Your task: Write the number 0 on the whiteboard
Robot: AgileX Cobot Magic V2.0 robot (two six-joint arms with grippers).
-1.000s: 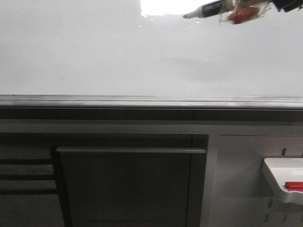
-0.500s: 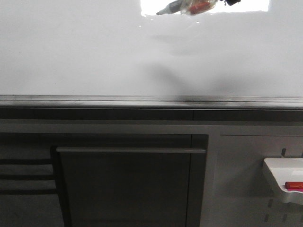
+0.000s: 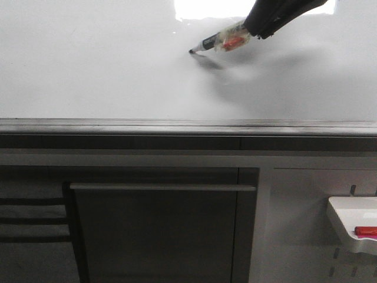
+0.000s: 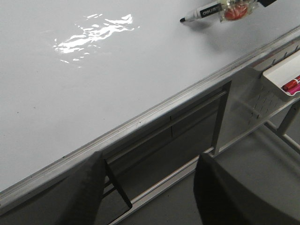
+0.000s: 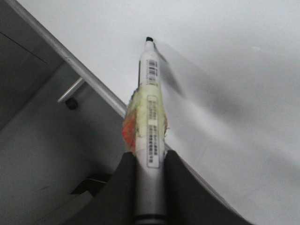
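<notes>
The whiteboard [image 3: 88,65] is a glossy pale grey-white panel with a grey metal ledge [image 3: 177,125] along its lower edge. No drawn number 0 shows on it. My right gripper [image 5: 149,159] is shut on a black marker [image 5: 151,93] with tape and a red patch round its barrel. In the front view the marker [image 3: 221,42] slants down to the left and its black tip [image 3: 191,52] is at the board surface. The marker also shows in the left wrist view [image 4: 206,10]. My left gripper [image 4: 150,187] is open and empty, off the board below its ledge [image 4: 140,124].
A dark cabinet front with a long grey handle [image 3: 162,187] lies below the ledge. A small white plastic tray [image 3: 353,227] holding a red marker [image 3: 366,231] hangs at the lower right; it also shows in the left wrist view [image 4: 276,79].
The right gripper and marker have come down and to the left from the top edge of the front view; the marker tip has dropped onto the board.
</notes>
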